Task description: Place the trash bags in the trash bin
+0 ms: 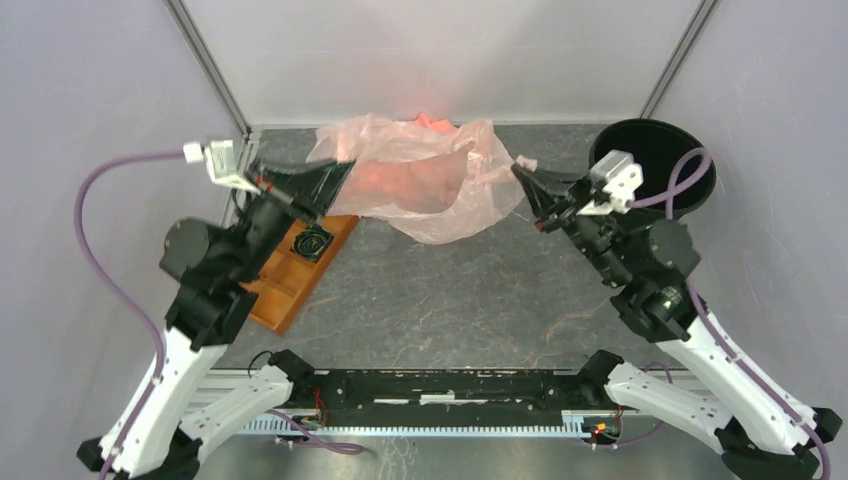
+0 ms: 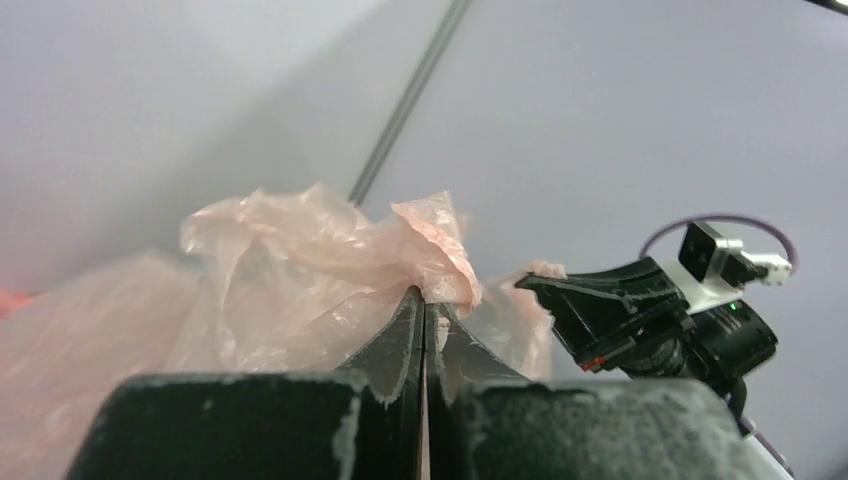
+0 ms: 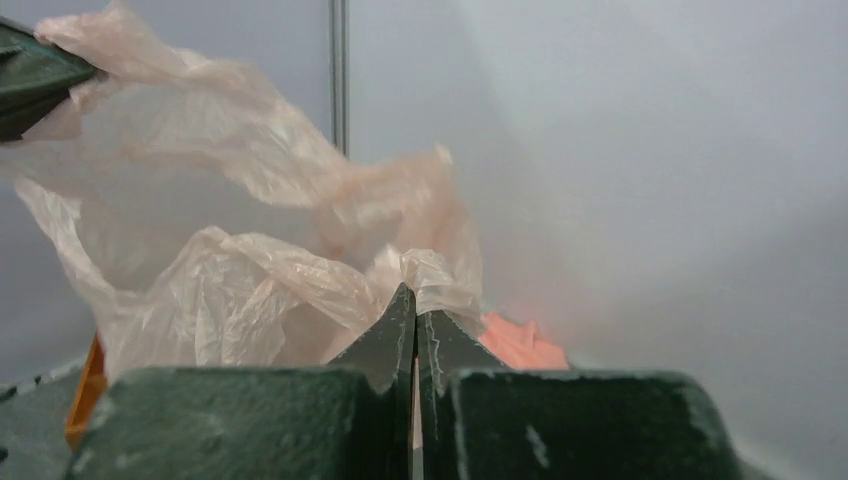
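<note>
Two pincers, both mine, hold one pale pink trash bag (image 1: 420, 185) stretched between them above the far middle of the table (image 1: 450, 300). My left gripper (image 1: 343, 166) is pressed together on the bag's left edge. My right gripper (image 1: 519, 172) is pressed together on its right edge. Each nips a small fold of film.

Holding two opposite edges spreads the bag wide and lifts much of it, which I judge is meant to let it travel in one piece (limp film would otherwise drag and bunch). Whether its lowest fold touches the table I cannot tell.

The trash bin (image 1: 700, 190), black and round, stands in the far right corner, just behind my right wrist. An orange tray (image 1: 290, 275) lies by the left edge, under my left arm.

From above, the bag's sagging belly and its nearness to the bin are plain. Only the wrist cameras show the grip itself: fingertips meeting with crinkled film caught between them. The right wrist view also shows a salmon cloth (image 3: 515, 345) behind the bag, towards the far edge.
</note>
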Robot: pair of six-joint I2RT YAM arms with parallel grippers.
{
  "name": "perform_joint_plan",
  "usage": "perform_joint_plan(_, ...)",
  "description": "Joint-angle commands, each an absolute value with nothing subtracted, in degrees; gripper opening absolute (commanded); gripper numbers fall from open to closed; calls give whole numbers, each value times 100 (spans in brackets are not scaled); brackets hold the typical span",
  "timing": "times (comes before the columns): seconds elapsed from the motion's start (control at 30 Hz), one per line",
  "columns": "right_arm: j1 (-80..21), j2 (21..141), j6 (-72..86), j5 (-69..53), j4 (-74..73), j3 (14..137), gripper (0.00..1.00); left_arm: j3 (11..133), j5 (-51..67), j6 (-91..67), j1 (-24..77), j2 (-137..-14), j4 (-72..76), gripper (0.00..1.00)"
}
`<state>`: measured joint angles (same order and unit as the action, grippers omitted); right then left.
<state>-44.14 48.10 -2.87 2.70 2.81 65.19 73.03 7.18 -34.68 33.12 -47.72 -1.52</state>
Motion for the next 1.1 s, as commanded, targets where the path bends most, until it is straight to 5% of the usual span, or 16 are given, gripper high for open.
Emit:
perform_joint_plan(0.0,-4433,4833,88,98,723,4595,1,5484,-548,-3711,3296,-4188,-1044,2)
perform_joint_plan(0.13,-4420,5297,1032,-199,267,3159,0,3600,-185,-4242,3294,-3935,-2137,2)
perform_joint_plan(0.23,-4420,4592,1238,-390,799,2693,1,3055,-418,-4591,3296,-2312,-1709,2)
perform_joint_plan(0.33,-4416,4379,794,-46,338,3715,1,3792,-944,-4156,3296,-1878,-1256,2)
perform_joint_plan(0.47,-4423,4707,348,-242,-425,5330,1,5676,-307,-3359,3298,-2830,-1005,2)
perform_joint_plan(0.8,-4423,4034,847,-505,188,4045,1,5147,225,-3653,3295,-2746,-574,2)
perform_joint_plan(1.07,-4422,3938,515,99,-365,4219,0,5271,-834,-3259,3296,-2220,-1102,2)
